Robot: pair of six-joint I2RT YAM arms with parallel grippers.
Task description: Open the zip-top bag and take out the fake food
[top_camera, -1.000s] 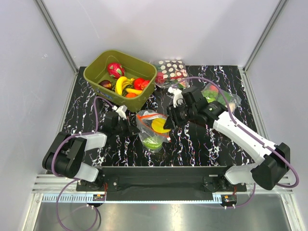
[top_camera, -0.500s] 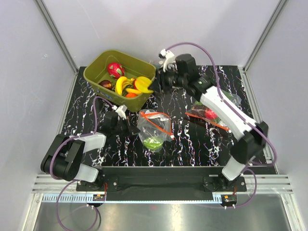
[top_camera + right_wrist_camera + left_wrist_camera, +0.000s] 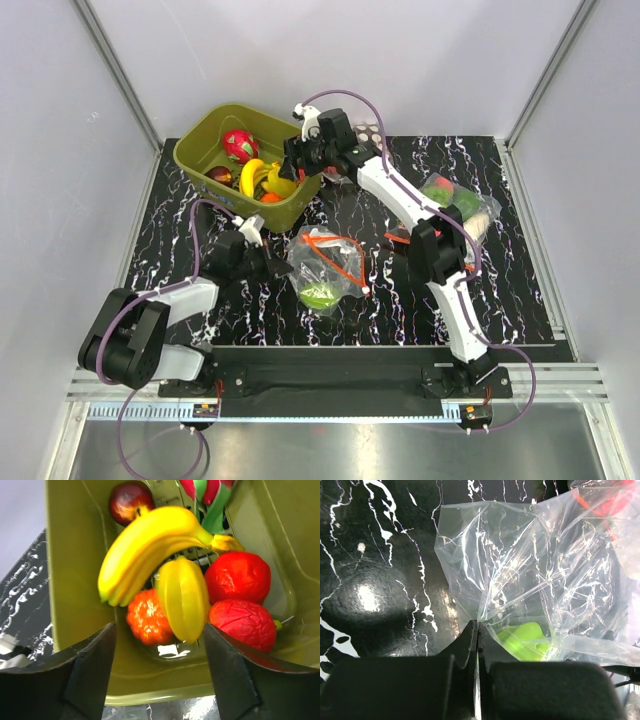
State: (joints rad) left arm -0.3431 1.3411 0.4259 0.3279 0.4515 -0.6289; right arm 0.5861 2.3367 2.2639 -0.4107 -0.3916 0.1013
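The zip-top bag [image 3: 325,262] lies crumpled mid-table, its orange-red zip strip [image 3: 337,250] open on top. A green piece [image 3: 318,295] is still inside, and it also shows in the left wrist view [image 3: 527,640]. My left gripper [image 3: 275,268] is shut on the bag's left edge [image 3: 470,570], jaws pinching the clear plastic. My right gripper [image 3: 298,162] is open and empty above the olive bin [image 3: 200,150]. Below it [image 3: 157,650] lie a yellow ribbed piece [image 3: 184,597], a banana [image 3: 145,550], an orange piece [image 3: 147,617] and two red fruits [image 3: 237,575].
A dragon fruit toy [image 3: 238,143] and a dark red apple [image 3: 131,501] also lie in the bin. A polka-dot bag [image 3: 368,133] sits behind the right arm. Another clear bag of vegetables [image 3: 455,200] lies at the right.
My right gripper carried a yellow piece from the bag up and left to the bin and let it go there. The left gripper kept its hold on the bag.
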